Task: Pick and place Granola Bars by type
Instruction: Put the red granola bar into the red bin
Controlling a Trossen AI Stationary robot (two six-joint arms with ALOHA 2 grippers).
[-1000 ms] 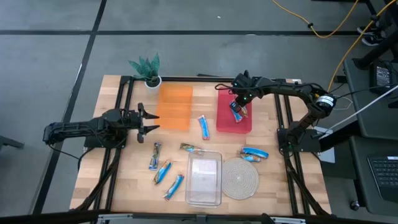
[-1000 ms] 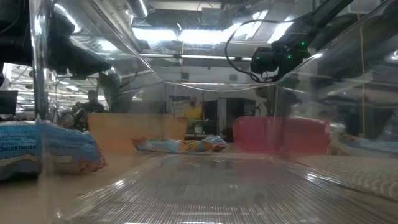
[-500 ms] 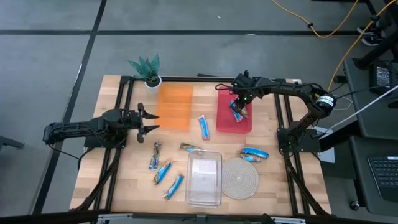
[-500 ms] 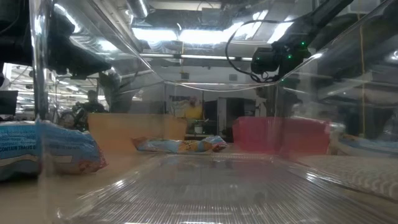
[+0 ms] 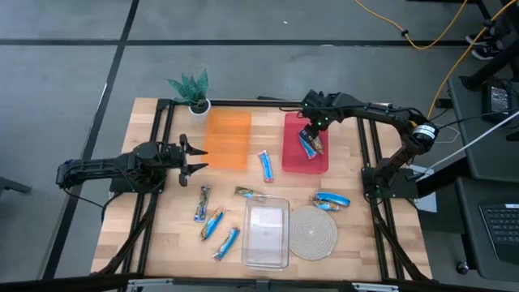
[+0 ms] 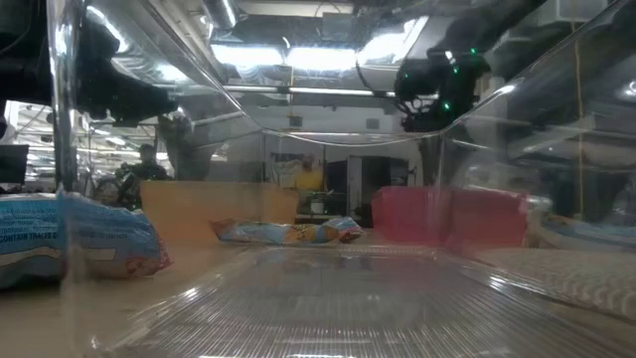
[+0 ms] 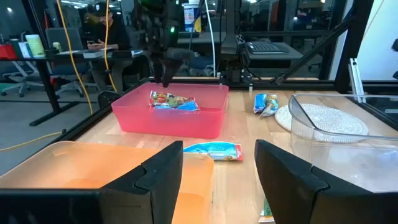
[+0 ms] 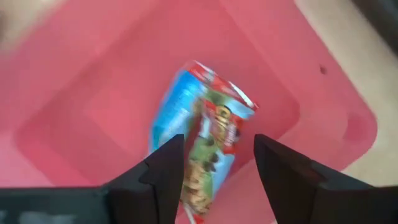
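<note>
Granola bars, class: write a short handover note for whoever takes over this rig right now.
Right gripper: fingers open, empty, above the red tray.
Left gripper: fingers open, empty, waiting beside the orange tray.
Done: one granola bar lies in the red tray.
Left: seven bars on the table, one between the trays, two by the woven mat, four left of the clear tray. Orange and clear trays hold none.

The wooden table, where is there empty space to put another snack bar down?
Bare wood lies on the wooden table right of the round woven mat, and in the near left corner. The orange tray looks empty. It is crowded left of the clear plastic tray, where blue-wrapped bars cluster.
</note>
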